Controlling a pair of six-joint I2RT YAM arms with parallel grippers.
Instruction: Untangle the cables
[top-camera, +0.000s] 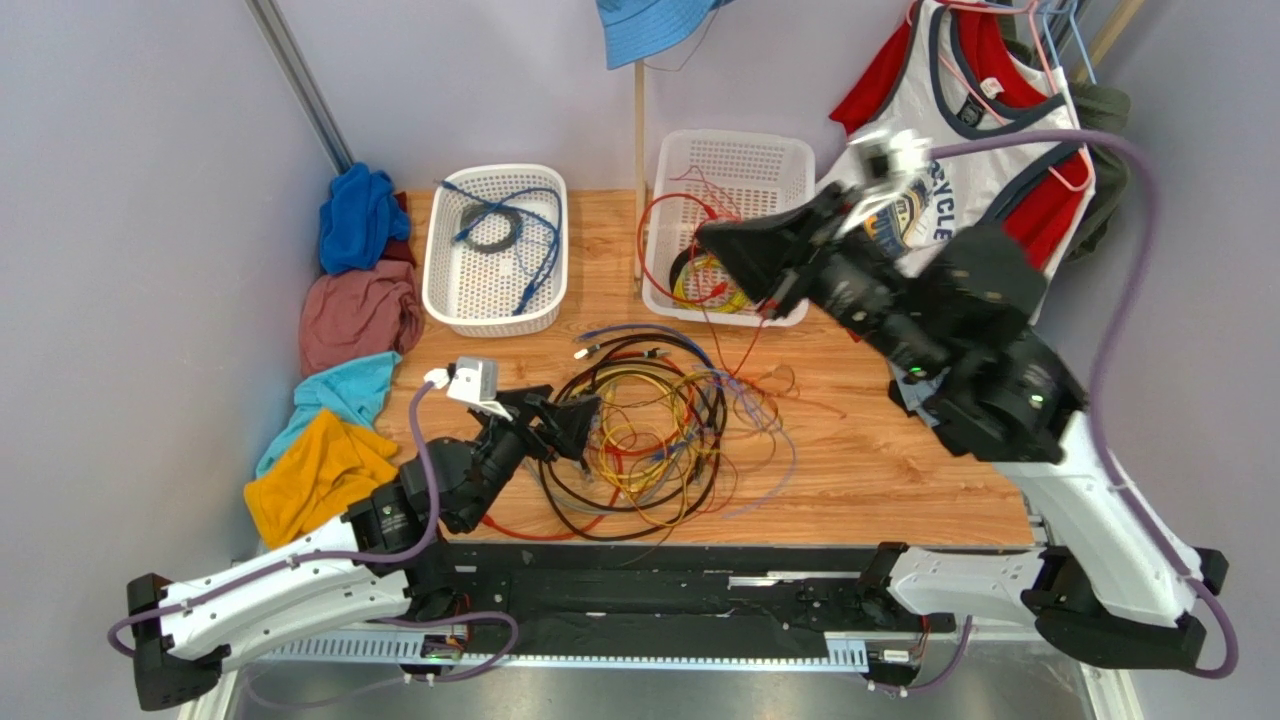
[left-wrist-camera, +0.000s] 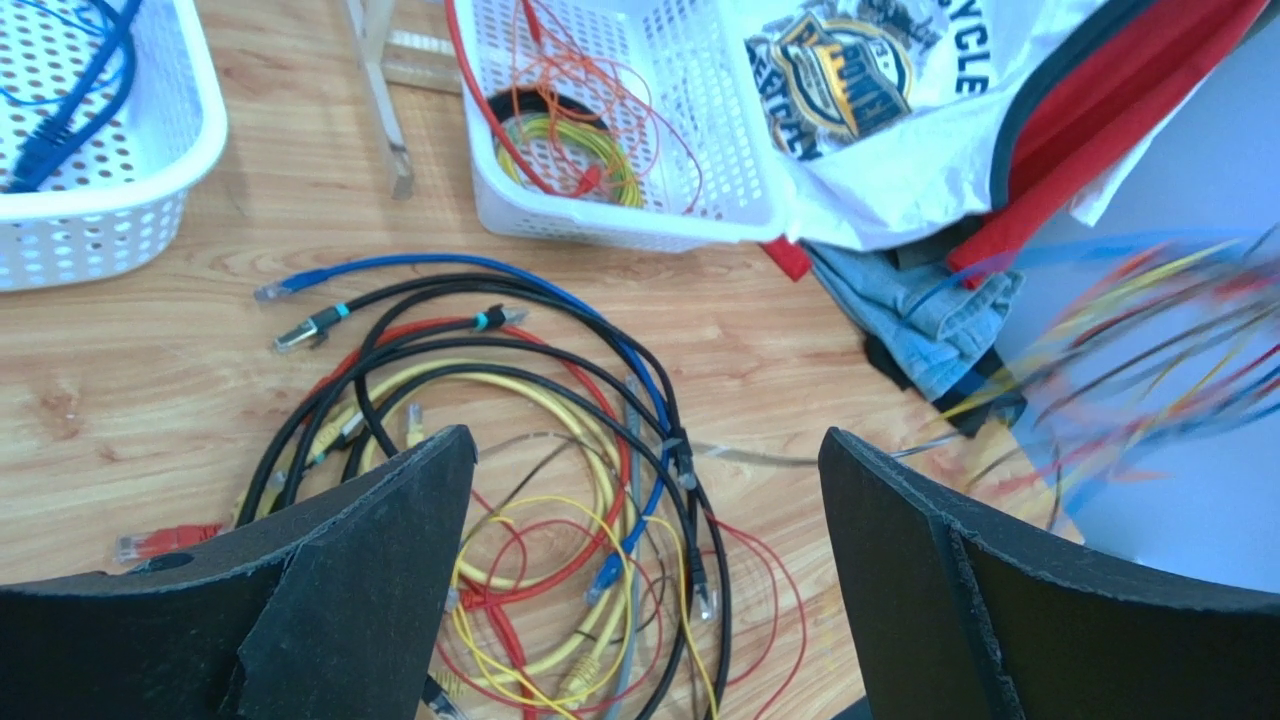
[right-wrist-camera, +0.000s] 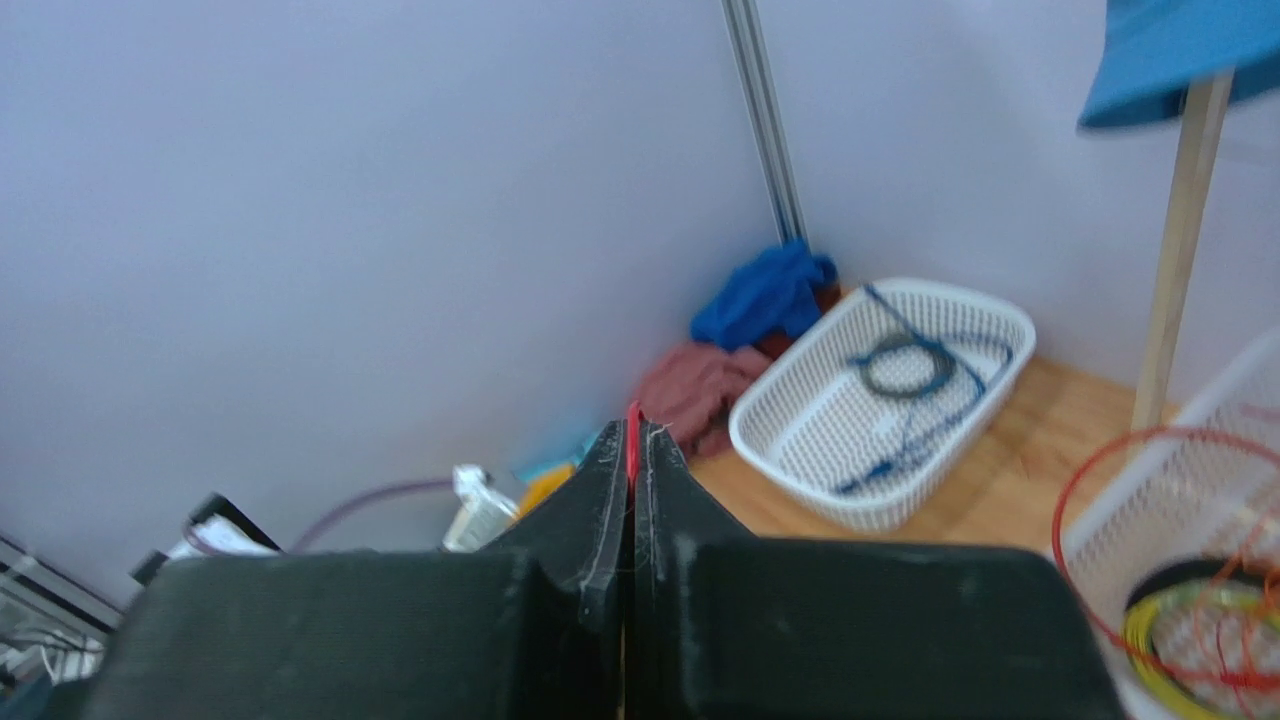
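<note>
The cables (top-camera: 646, 435) lie in a tangled pile of black, yellow, red and blue loops on the wooden table; they also show in the left wrist view (left-wrist-camera: 571, 495). My left gripper (top-camera: 583, 420) is open and empty, held high at the pile's left side, with its fingertips (left-wrist-camera: 428, 458) well above the loops. My right gripper (top-camera: 718, 243) is raised over the right basket. It is shut on a thin red wire (right-wrist-camera: 633, 438), which trails down in loops (top-camera: 655, 225) towards the pile.
A white basket (top-camera: 496, 170) at the back left holds a blue cable and a small black ring coil (top-camera: 489, 228). The right basket (top-camera: 736, 138) holds a yellow-green coil (top-camera: 706, 285). Cloths (top-camera: 361, 315) line the left edge. A jersey (top-camera: 962, 165) hangs at the back right, and a wooden pole (top-camera: 640, 135) stands between the baskets.
</note>
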